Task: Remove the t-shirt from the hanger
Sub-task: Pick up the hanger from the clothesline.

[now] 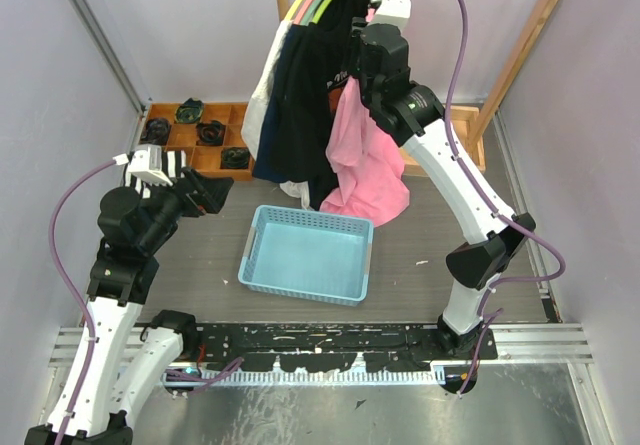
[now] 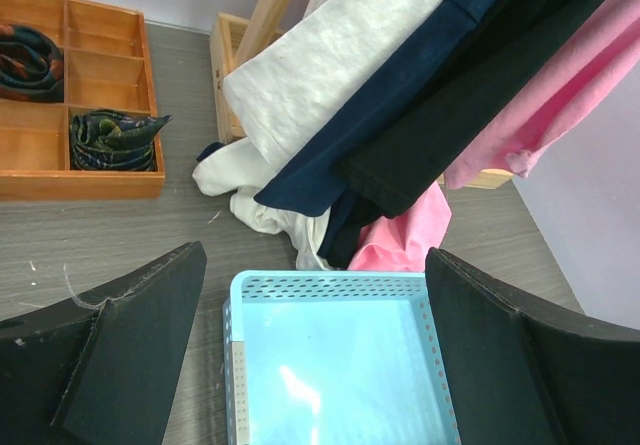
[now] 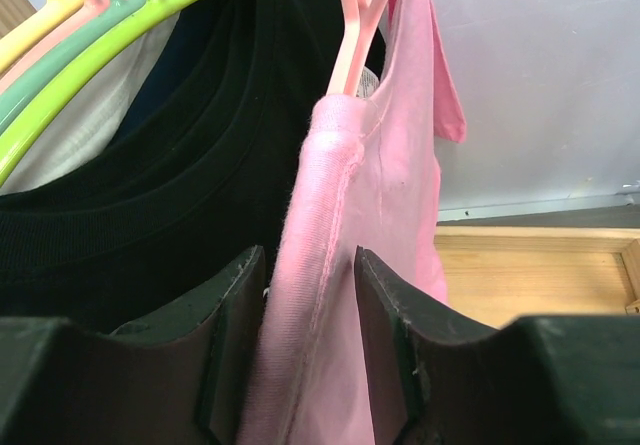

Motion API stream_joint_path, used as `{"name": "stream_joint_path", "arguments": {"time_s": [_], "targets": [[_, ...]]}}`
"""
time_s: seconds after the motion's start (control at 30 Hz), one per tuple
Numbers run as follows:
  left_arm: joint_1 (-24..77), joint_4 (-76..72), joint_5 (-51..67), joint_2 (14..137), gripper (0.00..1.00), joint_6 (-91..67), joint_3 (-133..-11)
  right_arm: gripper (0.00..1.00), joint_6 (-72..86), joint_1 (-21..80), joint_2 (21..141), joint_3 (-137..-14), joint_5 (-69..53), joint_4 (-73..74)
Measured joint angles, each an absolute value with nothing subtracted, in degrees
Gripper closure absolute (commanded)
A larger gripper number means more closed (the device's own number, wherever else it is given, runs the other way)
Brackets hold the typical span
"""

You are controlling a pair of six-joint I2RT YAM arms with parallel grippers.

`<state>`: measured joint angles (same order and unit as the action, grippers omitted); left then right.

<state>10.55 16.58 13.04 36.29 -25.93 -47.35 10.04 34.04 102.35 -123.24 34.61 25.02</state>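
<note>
Right gripper (image 3: 308, 265) pinches the shoulder fold of the pink cotton t-shirt (image 3: 390, 195) between its 2 fingers, just below the pink plastic hanger (image 3: 352, 35). Its long axis hangs straight down. Left gripper (image 2: 310, 275), spread wide, waits well apart, raised above the table, to the left of the pale-blue perforated plastic basket (image 2: 232, 295).

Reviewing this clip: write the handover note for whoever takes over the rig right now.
Left gripper: open and empty, raised on the left side, facing the light blue basket.
Right gripper: up at the wooden rack, fingers pressed to either side of the pink t-shirt near its neckline, just below the pink hanger.
Pink t-shirt: on its hanger at the right end of the row, beside the black t-shirt.
Done: the shirt has been reached and pinched.
Left: pull the shirt off the hanger; nothing has come off yet.
</note>
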Motion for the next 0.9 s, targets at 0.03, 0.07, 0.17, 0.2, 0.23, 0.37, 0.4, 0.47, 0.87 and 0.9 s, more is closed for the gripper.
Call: {"name": "stream_joint_path", "arguments": {"time_s": [0.03,0.07,0.17,0.2,0.23,0.37,0.4,0.47,0.87,0.9], "targets": [[10.5,16.6,13.0,36.3,0.02,-25.9,-47.4,0.69,10.0,34.0,102.3,-123.2,34.6,25.0],[10.5,16.6,13.0,36.2,0.01,-25.9,-47.4,0.70,9.9,34.0,102.3,-123.2,34.6,25.0],[10.5,16.6,13.0,36.1,0.01,-25.6,-47.4,0.76,9.8,34.0,102.3,-123.2,34.6,25.0],[10.5,16.6,13.0,36.1,0.02,-25.5,-47.4,0.77,9.8,34.0,102.3,-123.2,34.6,25.1],[10.5,16.6,13.0,36.0,0.02,-25.5,-47.4,0.79,9.8,34.0,102.3,-123.2,34.6,25.1],[10.5,16.6,13.0,35.6,0.02,-25.3,-47.4,0.89,9.6,34.0,101.8,-123.2,34.6,25.4],[10.5,16.6,13.0,35.5,0.02,-25.3,-47.4,0.92,9.6,34.0,101.5,-123.2,34.6,25.5],[10.5,16.5,13.1,35.4,0.01,-25.3,-47.4,0.96,9.3,33.9,101.0,-123.1,34.7,25.5],[10.5,15.6,13.4,35.5,0.01,-25.3,-47.4,0.99,7.2,33.6,97.9,-119.6,34.4,21.9],[10.5,15.6,13.4,35.5,0.01,-25.3,-47.4,1.00,7.0,33.6,97.7,-119.1,34.3,21.3]]}}
